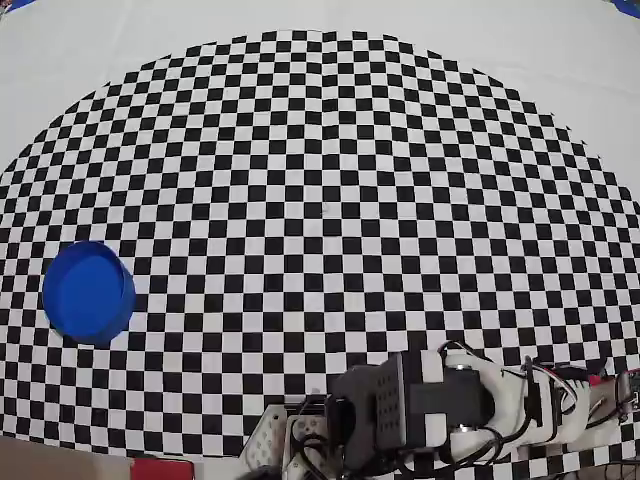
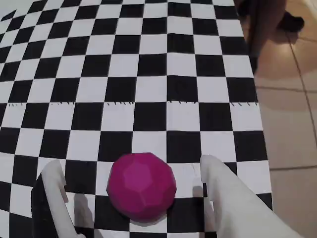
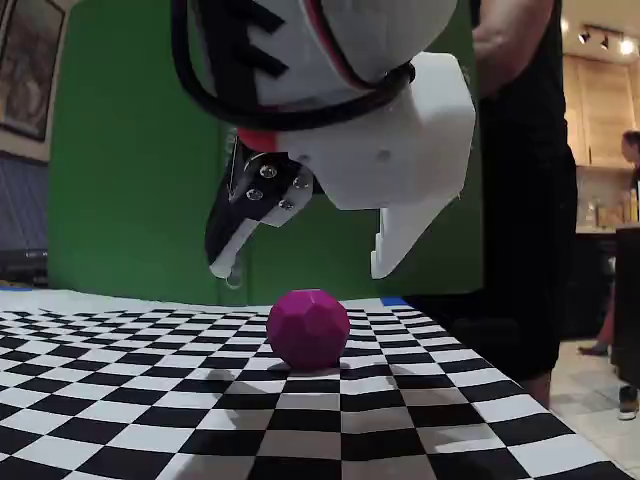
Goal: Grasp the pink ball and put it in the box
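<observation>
Blue box (image 1: 88, 291) is seen empty overhead; pink ball (image 3: 308, 328) is shown on desk (image 3: 420, 420) only in wrist and fixed views, beneath wide-open, empty jaws.

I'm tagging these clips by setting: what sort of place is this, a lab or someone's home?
Probably a home or hobby room, not a lab. The checkered mat lies on a table before a green wall; a person stands close by, and a lit room with shelves and tiled floor opens behind.
</observation>
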You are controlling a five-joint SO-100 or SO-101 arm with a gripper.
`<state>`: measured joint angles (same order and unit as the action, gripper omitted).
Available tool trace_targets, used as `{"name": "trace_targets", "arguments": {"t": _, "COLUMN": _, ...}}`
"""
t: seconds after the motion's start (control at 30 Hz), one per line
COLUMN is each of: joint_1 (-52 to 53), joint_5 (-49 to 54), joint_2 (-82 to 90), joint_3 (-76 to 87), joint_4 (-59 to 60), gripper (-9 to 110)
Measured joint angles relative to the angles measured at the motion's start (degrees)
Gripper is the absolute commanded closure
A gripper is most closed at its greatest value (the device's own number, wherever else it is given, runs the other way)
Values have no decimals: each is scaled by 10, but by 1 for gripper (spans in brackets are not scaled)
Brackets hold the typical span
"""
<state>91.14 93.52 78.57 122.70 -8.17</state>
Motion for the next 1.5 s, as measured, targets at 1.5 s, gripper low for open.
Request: {"name": "trace_targets", "arguments": {"t": 1.5, "joint_1": -4, "joint_5": 5, "joint_2": -76, "joint_3": -36, "joint_4": -16, "gripper": 69}}
